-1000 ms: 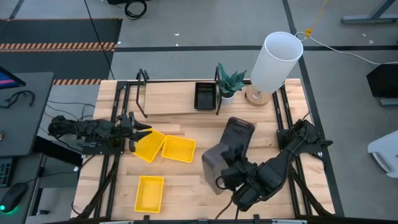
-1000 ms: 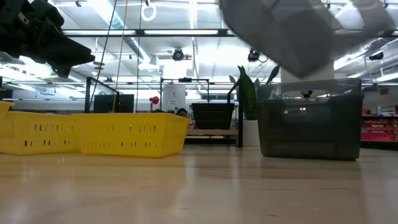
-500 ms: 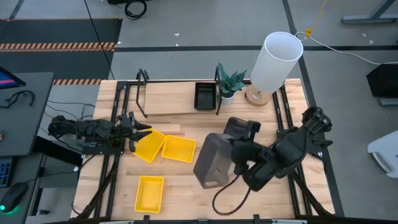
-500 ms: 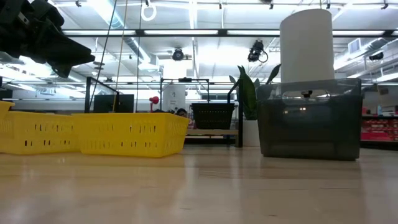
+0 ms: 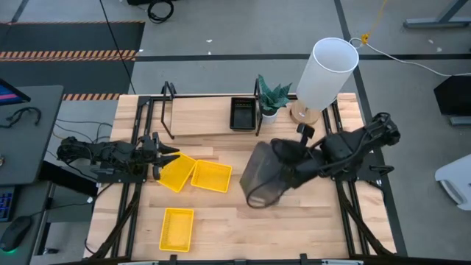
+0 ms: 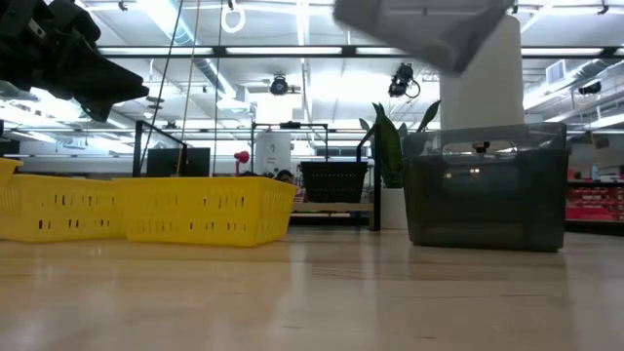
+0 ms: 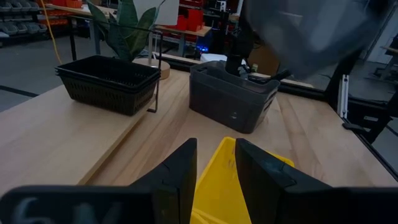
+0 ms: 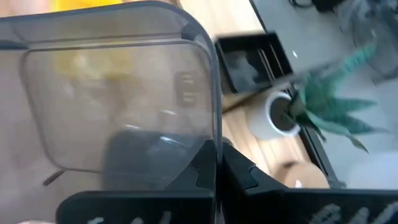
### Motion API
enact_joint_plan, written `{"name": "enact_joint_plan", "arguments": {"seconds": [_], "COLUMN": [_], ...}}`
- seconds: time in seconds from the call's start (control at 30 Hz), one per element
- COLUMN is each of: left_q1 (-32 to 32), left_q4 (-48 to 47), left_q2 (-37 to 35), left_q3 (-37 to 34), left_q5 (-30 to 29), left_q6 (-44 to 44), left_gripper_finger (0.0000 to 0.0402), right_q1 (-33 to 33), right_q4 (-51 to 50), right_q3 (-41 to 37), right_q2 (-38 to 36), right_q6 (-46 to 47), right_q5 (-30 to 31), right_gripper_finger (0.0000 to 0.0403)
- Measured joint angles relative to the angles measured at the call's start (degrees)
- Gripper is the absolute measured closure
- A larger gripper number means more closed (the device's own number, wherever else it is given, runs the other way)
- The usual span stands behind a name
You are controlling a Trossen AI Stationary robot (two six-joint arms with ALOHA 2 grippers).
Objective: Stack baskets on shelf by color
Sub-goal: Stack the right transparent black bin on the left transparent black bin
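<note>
Translucent grey basket (image 5: 261, 175), round-cornered, hangs pinched by right pincer (image 5: 299, 157).

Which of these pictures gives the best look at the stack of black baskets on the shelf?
The left wrist view: the black baskets show large, side-on, stacked on the shelf. The high view shows them small from above, the low view distant, and the right wrist view blurred.

Translucent smoky plastic grey basket (image 8: 118, 99); slotted glossy yellow baskets (image 6: 205, 210); black mesh baskets (image 7: 106, 81); pale matt wooden table (image 5: 221, 213).
</note>
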Motion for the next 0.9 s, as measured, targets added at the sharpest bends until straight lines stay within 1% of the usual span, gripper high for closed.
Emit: {"name": "enact_joint_plan", "arguments": {"seconds": [0.27, 0.47, 0.63, 0.9], "left_q1": [0.01, 0.02, 0.01, 0.01], "left_q4": [-0.02, 0.00, -0.01, 0.00], "left_q2": [0.00, 0.00, 0.00, 0.00], "left_q3": [0.00, 0.00, 0.00, 0.00], "left_q5": [0.00, 0.00, 0.00, 0.00], "left_q6": [-0.01, -0.02, -0.02, -0.01], "left_gripper_finger": [0.0285, 0.0285, 0.0285, 0.0285], "right_q1": [-5.93, -8.99, -10.52, -11.90], "right_q4": [-0.06, 0.00, 0.07, 0.18], "right_q3": [-11.69, -18.09, -22.58, -25.81], "right_q2": [-8.02, -11.98, -12.45, -9.91], "right_q6": [0.19, -1.26, -3.47, -4.88], "right_q5": [-3.77, -6.16, -10.15, -12.42], "right_gripper_finger": [0.0400, 0.0400, 0.0400, 0.0393]}}
